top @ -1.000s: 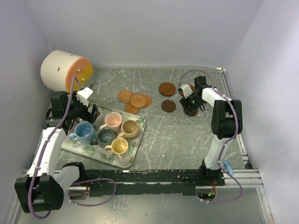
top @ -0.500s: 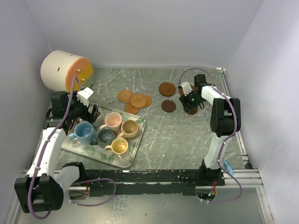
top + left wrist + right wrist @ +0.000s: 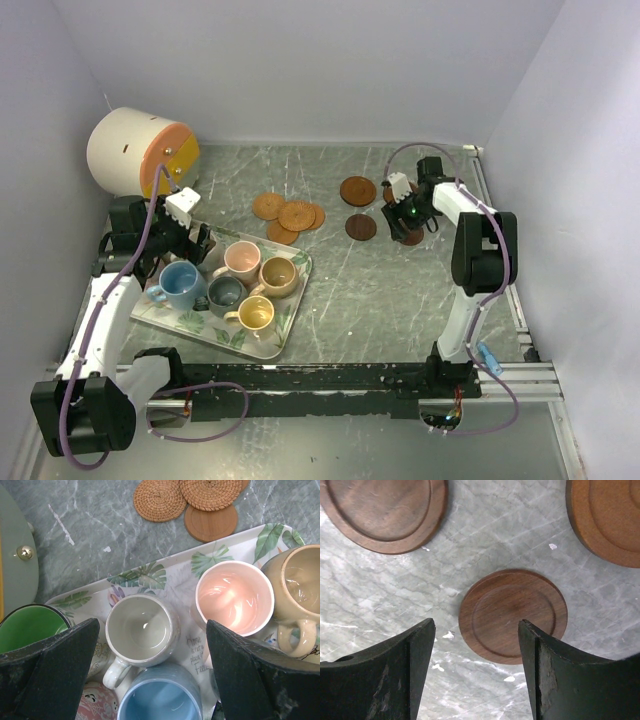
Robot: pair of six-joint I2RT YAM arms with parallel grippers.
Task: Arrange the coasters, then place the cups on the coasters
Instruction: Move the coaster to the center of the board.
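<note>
Zero cups sit on coasters yet. The tray at eight o'clock holds all visible cups, my left claw spread wide above them. The coasters lie clustered, some overlapping, around one o'clock; my right claw hangs open, empty, over a dark coaster.

A grey-green marbled table stands between pale lilac walls. In the far left corner a big white cylinder lies on its side, orange end turned inward. The left wrist view shows a small brass stud, perhaps a knob on that end. Just beside the cylinder a leaf-print tray lies skewed to the table's edges. A metal rail lines the near edge.
</note>
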